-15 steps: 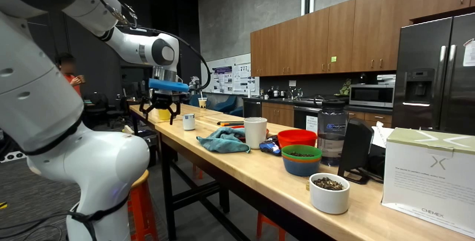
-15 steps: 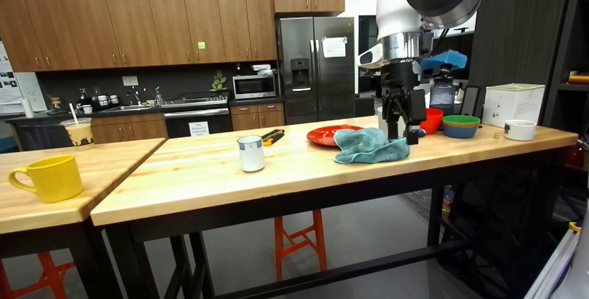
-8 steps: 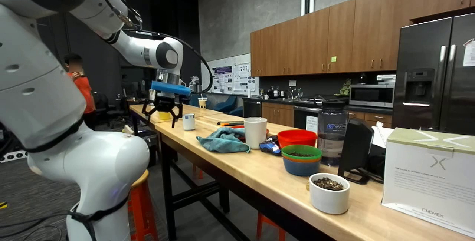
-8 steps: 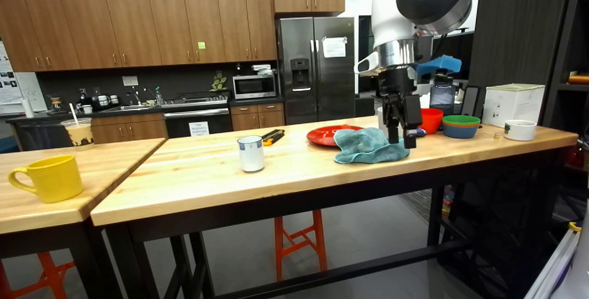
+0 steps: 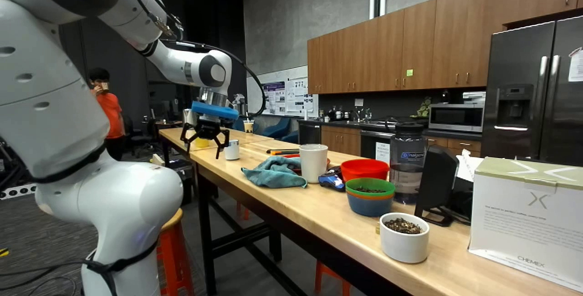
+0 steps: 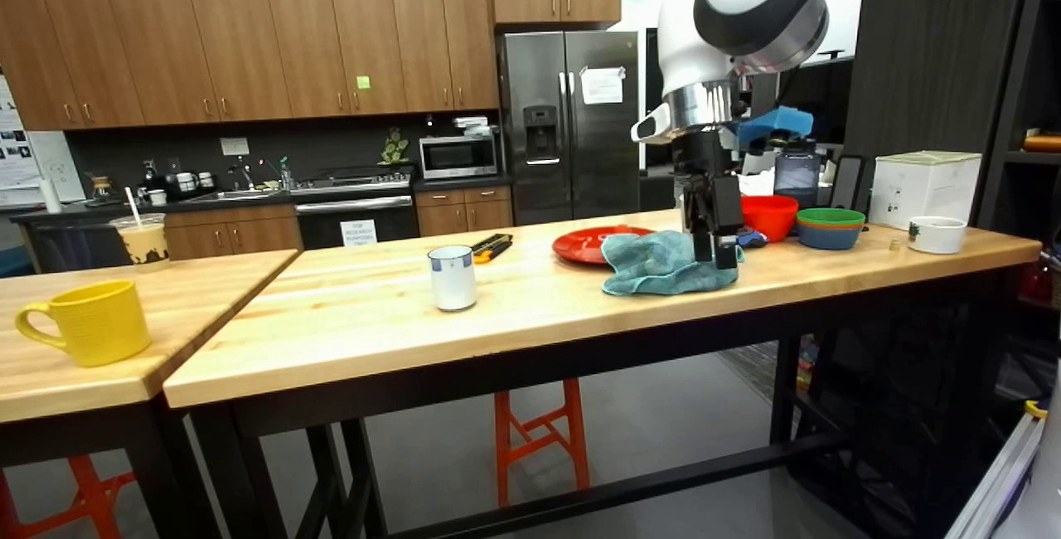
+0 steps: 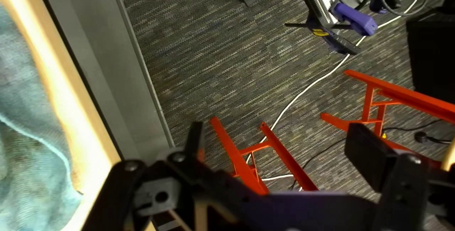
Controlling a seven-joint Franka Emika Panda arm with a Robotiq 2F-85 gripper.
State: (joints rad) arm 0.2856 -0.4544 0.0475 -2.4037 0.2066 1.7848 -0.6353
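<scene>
My black gripper [image 5: 203, 152] is open and empty, pointing down. In the wrist view its fingertips [image 7: 366, 152] are wide apart over the carpet, past the table edge. In an exterior view the gripper [image 6: 714, 259] overlaps the right part of a crumpled teal cloth [image 6: 659, 261]; I see no contact. The cloth lies on the wooden table and also shows at the left of the wrist view [image 7: 28, 152]. A red plate [image 6: 580, 245] is partly behind the cloth. A white cup with blue marks [image 6: 452, 282] stands upright on the table, partly behind a finger in an exterior view [image 5: 232, 151].
A tall white cup [image 5: 313, 164], red bowl [image 5: 364, 169], stacked bowls [image 5: 370, 202], a bottle [image 5: 407, 164], a white bowl [image 5: 404, 241] and a box [image 5: 528, 223] line the table. A yellow mug [image 6: 95, 323] stands on the adjoining table. Orange stools [image 7: 249, 152] stand below.
The gripper has shifted slightly and turned, so its fingers look closer together in an exterior view. It stays open. A person in the background has come into fuller view. The table things have not moved.
</scene>
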